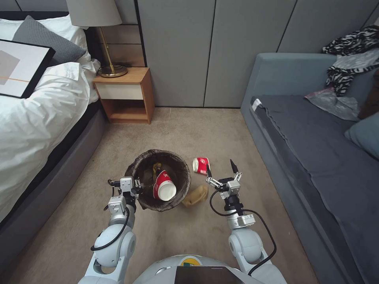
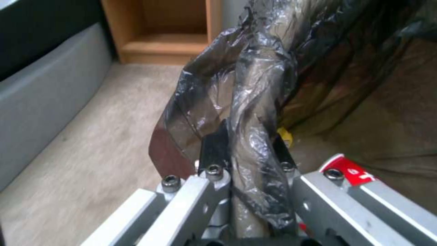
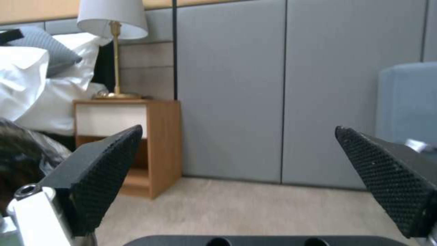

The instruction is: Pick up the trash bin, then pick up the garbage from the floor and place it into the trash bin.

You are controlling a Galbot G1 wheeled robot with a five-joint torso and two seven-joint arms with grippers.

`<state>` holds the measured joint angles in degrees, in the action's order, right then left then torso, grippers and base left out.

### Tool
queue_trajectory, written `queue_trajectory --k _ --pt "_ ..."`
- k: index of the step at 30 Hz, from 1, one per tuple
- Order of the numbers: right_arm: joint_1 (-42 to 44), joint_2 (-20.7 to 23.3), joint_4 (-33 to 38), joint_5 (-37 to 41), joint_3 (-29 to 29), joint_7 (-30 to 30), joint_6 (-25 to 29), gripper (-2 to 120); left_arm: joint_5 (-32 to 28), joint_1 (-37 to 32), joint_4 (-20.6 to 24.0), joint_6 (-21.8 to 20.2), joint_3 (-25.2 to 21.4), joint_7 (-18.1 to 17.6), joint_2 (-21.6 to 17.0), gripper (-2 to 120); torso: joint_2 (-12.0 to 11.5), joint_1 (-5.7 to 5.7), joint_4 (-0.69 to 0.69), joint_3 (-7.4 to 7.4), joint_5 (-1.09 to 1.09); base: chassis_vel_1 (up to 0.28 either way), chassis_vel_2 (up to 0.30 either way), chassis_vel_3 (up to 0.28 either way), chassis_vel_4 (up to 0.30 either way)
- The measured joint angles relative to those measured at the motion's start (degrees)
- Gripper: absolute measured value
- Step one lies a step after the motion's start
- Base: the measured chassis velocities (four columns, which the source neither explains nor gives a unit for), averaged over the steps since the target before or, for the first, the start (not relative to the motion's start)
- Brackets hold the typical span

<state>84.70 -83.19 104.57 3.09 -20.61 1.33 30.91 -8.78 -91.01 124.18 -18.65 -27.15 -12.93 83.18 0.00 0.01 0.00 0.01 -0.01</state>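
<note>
While the beige carpet (image 1: 166, 130) ran between a white-sheeted bed (image 1: 35, 114) at nine o'clock and a grey sofa (image 1: 316, 157) at three, the trash bin (image 1: 139, 169) hung at centre, its lined rim clenched in the left claw (image 1: 136, 188). One red-and-white cup (image 1: 163, 186) lay inside the bin. The right claw (image 1: 220, 170) hovered released above the carpet, a second cup (image 1: 200, 165) at its eleven o'clock and a tan paper bag (image 1: 196, 195) at seven. A wooden nightstand (image 1: 126, 94) with a lamp (image 1: 100, 35) stood at eleven.
</note>
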Motion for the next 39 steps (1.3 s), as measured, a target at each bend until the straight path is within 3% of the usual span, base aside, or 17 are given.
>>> queue_trajectory --k 5,12,16,18,26,29,34,37,39 --pt "-0.36 -0.08 -0.45 -0.65 0.09 1.97 1.55 100 0.0 0.05 -0.04 0.0 -0.03 -0.02 0.04 4 -0.01 0.02 0.0 0.01 0.02 -0.174 0.176 0.171 -0.144" --pt "-1.67 0.6 -0.81 -1.58 -0.12 2.29 1.81 100 -0.05 -0.04 0.09 -0.04 -0.07 -0.06 0.0 4 0.0 -0.01 0.0 -0.02 0.01 0.054 -0.04 -0.043 0.043" --pt "-2.21 1.77 -0.73 -2.68 -0.13 0.64 -1.93 100 -0.1 -0.03 0.41 -0.05 -0.15 -0.07 -0.04 4 0.0 -0.01 0.0 -0.02 0.01 0.015 -0.011 -0.016 0.011" --pt "-2.04 2.86 -0.13 -1.98 1.04 -1.92 -7.09 100 -0.11 0.02 0.74 -0.05 -0.37 -0.09 -0.09 4 0.0 -0.01 0.0 -0.02 0.01 0.0 0.0 0.0 0.0" --pt "-0.99 3.71 1.37 -0.93 2.01 -3.39 -13.49 100 -0.27 0.09 1.37 -0.04 -0.76 -0.15 -0.35 4 0.0 -0.01 0.0 -0.02 0.01 0.0 0.0 0.0 0.0" --pt "0.22 5.06 3.08 2.64 3.06 -4.66 -20.96 100 -0.33 0.34 1.83 -0.04 -0.97 -0.16 -0.49 4 0.0 -0.01 0.0 -0.01 0.01 0.0 0.0 0.0 0.0" --pt "0.53 6.38 4.25 6.94 4.3 -6.38 -27.82 100 -0.35 0.56 2.03 -0.07 -1.17 -0.18 -0.62 4 0.0 -0.01 -0.01 -0.01 0.01 0.0 0.0 0.0 0.0" --pt "-0.4 9.07 5.47 15.11 5.84 -9.35 -39.14 100 -0.37 0.78 2.34 -0.13 -1.37 -0.19 -0.62 4 0.0 -0.01 -0.01 -0.01 0.02 0.0 0.0 0.0 0.0" --pt "-0.85 9.95 5.5 17.83 6.19 -10.0 -41.77 100 -0.37 0.78 2.36 -0.14 -1.4 -0.19 -0.58 4 0.0 -0.01 0.0 -0.01 0.02 0.0 0.0 0.0 0.0"
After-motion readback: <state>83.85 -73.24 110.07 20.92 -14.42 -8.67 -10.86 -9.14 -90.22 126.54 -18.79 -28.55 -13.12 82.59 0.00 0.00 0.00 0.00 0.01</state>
